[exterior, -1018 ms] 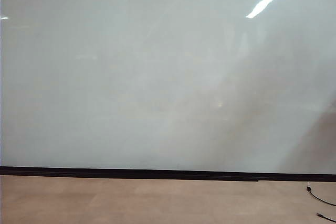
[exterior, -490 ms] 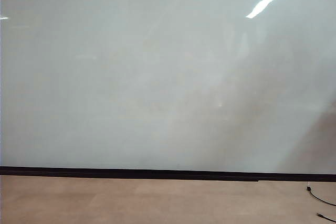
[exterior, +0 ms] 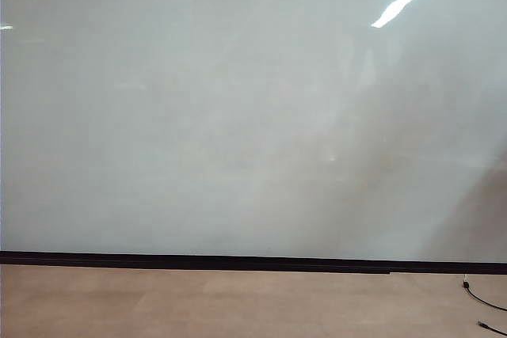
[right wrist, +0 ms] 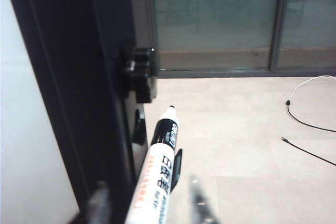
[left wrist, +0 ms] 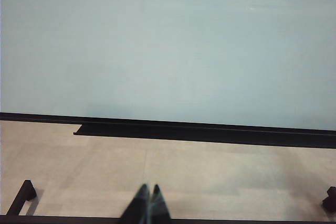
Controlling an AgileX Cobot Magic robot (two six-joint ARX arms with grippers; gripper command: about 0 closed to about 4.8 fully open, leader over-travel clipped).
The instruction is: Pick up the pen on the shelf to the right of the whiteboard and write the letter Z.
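At the right gripper, off the right edge of the whiteboard: fingers parted to a middling width, one on each side of the pen. Bare floor in the gap on one side, so probably no contact yet, though too blurred there to be sure. Straddling rather than clamping, presumably so that the closing squeeze meets the barrel square across its width.

As for the pen: just beside the black frame on the whiteboard's edge, barrel running away from the fingers, dark tip at the far end. Apparently propped against a small dark holder, with the shelf itself hardly in sight. Farther up the frame, a black knob, apart from the pen.

At the left gripper, low in front of the whiteboard and well apart from it: fingers pressed together, holding nothing. Parked there, most likely, because the pen sits on the other arm's side.

In the exterior view: neither gripper, only the blank whiteboard with no Z on it, and a thin cable on the floor below its right end.

Step in hand, by this reading: closing on the pen. Needs a firm, centred grip, or risks tilting the pen once the tip presses on the whiteboard.
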